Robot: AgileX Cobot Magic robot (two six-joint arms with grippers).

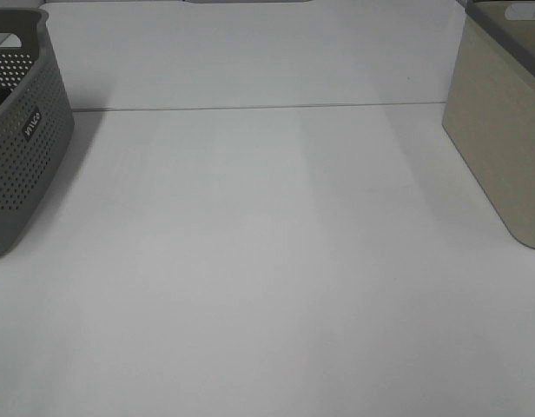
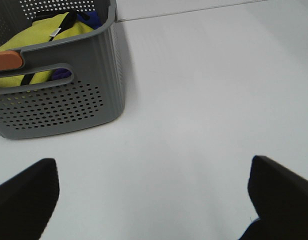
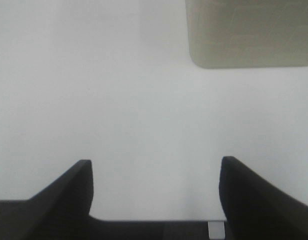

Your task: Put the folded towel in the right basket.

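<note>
The right basket (image 1: 504, 130) is a beige bin at the table's right edge; it also shows in the right wrist view (image 3: 249, 32). A grey perforated basket (image 1: 20, 139) stands at the left edge. In the left wrist view this basket (image 2: 59, 95) holds yellow cloth (image 2: 41, 35) with dark straps and a blue item; I cannot tell whether this is the folded towel. My left gripper (image 2: 154, 200) is open and empty over bare table. My right gripper (image 3: 156, 192) is open and empty, short of the beige bin. Neither gripper shows in the exterior high view.
The white table (image 1: 267, 261) spreads between the two baskets. A seam line (image 1: 250, 108) runs across its back. An orange item (image 2: 6, 60) rests on the grey basket's rim.
</note>
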